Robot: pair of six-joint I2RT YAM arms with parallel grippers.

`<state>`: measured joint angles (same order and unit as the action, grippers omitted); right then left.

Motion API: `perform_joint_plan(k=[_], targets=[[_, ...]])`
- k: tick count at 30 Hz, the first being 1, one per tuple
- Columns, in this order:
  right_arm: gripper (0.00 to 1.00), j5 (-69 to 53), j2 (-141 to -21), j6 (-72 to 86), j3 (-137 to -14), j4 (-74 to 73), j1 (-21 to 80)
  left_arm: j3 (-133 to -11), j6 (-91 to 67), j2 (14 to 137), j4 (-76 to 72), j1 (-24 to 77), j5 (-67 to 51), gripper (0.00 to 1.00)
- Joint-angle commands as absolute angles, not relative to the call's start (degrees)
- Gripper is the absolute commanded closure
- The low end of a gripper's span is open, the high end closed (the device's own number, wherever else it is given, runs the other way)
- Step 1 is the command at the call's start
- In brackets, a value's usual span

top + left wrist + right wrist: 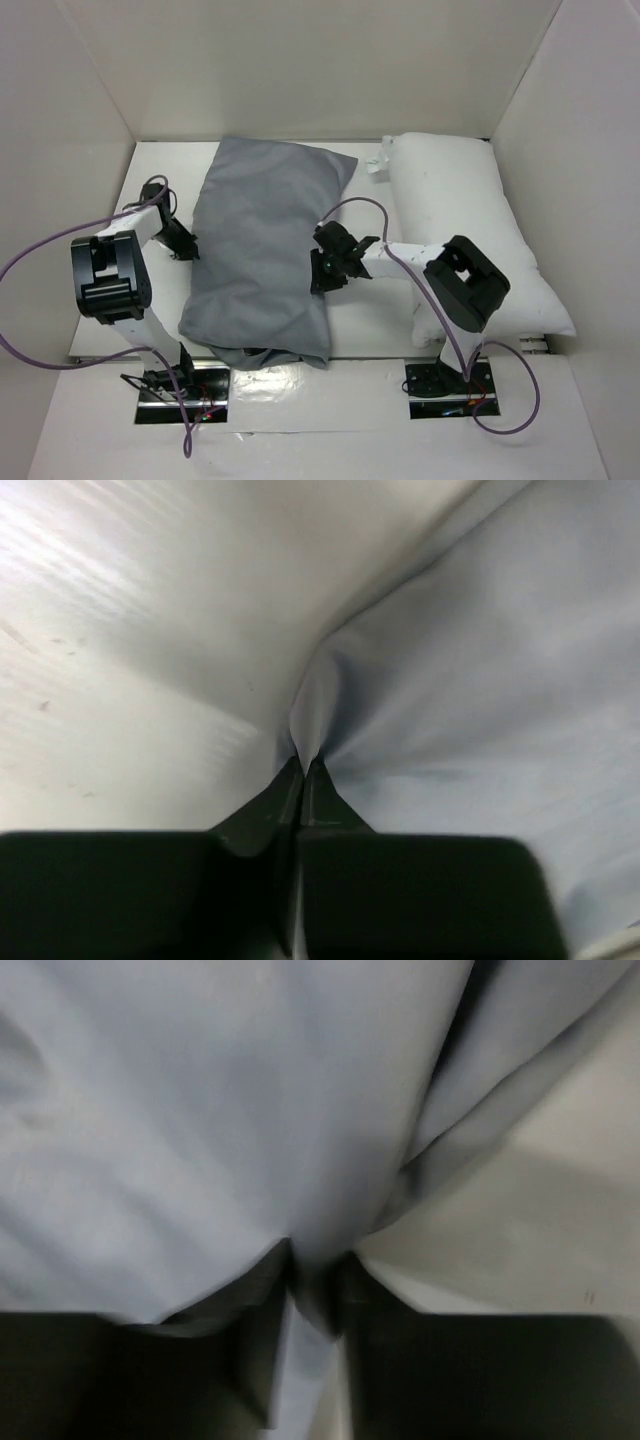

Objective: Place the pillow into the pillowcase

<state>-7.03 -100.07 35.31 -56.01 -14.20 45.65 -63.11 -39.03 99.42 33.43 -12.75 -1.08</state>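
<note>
The grey pillowcase (265, 240) lies wrinkled in the middle of the table, its near end bunched at the front edge. The plump white pillow (460, 220) lies to its right, apart from it. At the cloth's left edge my left gripper (188, 245) is shut on a fold of it. The left wrist view shows the gripper (303, 768) pinching the pillowcase (480, 680) at its tips. My right gripper (322, 272) sits at the cloth's right edge. In the right wrist view the gripper (320, 1272) is shut on a thicker fold of the pillowcase (200, 1110).
White walls (60, 120) enclose the table on three sides. The right arm's elbow (465, 285) rests over the pillow's near left corner. Purple cables (40, 255) loop from both arms. A small white tag (377, 165) sticks out at the pillow's far left corner.
</note>
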Motion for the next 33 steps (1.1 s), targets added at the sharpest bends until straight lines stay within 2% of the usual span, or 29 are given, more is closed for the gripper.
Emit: perform_joint_plan(k=[1, 3, 9, 14, 18, 20, 21, 23, 25, 28, 31, 33], targets=[[0.75, -7.4, -104.3, 34.8, -58.6, -12.0, 44.9, -62.4, -39.6, 101.5, 31.8, -14.0, -8.0, 0.99], [1.00, -5.6, -106.1, 33.7, -60.5, -12.8, 43.5, -61.7, -39.6, 101.5, 31.3, -14.8, -8.5, 1.00], [1.00, -3.8, -112.2, 26.6, -75.8, -17.8, 36.7, -55.2, -42.9, 95.1, 31.3, -20.3, -7.8, 1.00], [1.00, -4.4, -124.0, 22.0, -91.7, -22.6, 31.4, -50.5, -43.9, 87.6, 31.3, -22.1, -6.7, 1.00], [1.00, -2.6, -133.3, 18.7, -109.5, -27.5, 28.6, -50.4, -43.2, 82.4, 31.3, -22.1, -10.4, 1.00], [0.50, -3.7, -135.2, 18.1, -113.5, -29.4, 28.6, -53.2, -41.1, 80.3, 32.1, -21.5, -11.0, 0.71], [0.31, -3.7, -134.0, 18.1, -113.6, -29.4, 28.6, -54.6, -40.2, 79.4, 33.1, -21.5, -11.0, 0.57], [0.10, -3.7, -128.5, 18.1, -111.4, -27.7, 29.1, -57.6, -37.6, 77.0, 35.1, -19.4, -10.3, 0.30], [0.03, -2.3, -123.8, 18.1, -106.6, -26.3, 29.8, -61.0, -34.8, 75.5, 37.5, -17.4, -8.9, 0.24], [0.02, 1.0, -114.1, 18.1, -99.2, -25.7, 32.1, -61.7, -33.3, 72.6, 41.0, -13.4, -8.0, 0.26], [0.00, 4.2, -104.8, 19.2, -89.5, -25.7, 35.4, -55.9, -34.4, 67.5, 42.2, -10.2, -10.5, 0.32], [0.02, 6.1, -98.2, 21.3, -80.9, -25.1, 38.8, -49.9, -36.3, 64.4, 42.2, -7.7, -14.0, 0.32]])
